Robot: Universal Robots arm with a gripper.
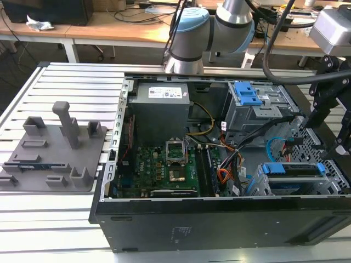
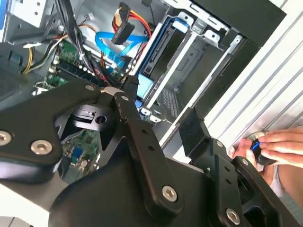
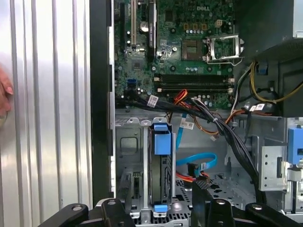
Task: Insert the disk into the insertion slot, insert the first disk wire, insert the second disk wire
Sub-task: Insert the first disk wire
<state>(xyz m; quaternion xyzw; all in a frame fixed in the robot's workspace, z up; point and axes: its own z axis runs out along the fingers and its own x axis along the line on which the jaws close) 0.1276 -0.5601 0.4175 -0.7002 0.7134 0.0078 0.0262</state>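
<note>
The disk (image 1: 290, 170) in its blue carrier sits inside the insertion slot (image 1: 262, 186), the grey cage at the case's corner on the exterior view's right. Both wrist views show it seated: disk (image 3: 161, 163) in cage (image 3: 125, 142), disk (image 2: 158, 52) in cage (image 2: 189, 56). A blue wire (image 3: 196, 161) with a black plug and an orange-red wire bundle (image 2: 124, 30) lie loose beside the cage. My gripper (image 1: 329, 131) hangs above that corner, open and holding nothing; its black fingers (image 2: 191, 127) spread over the cage.
The taller bay with a blue latch (image 1: 247, 96) stands behind the cage. Motherboard (image 3: 189, 52) and cable bundles fill the case's middle. A hand (image 2: 279, 146) rests on the ribbed table beside the case. A grey fixture plate (image 1: 52, 148) lies at the exterior view's left.
</note>
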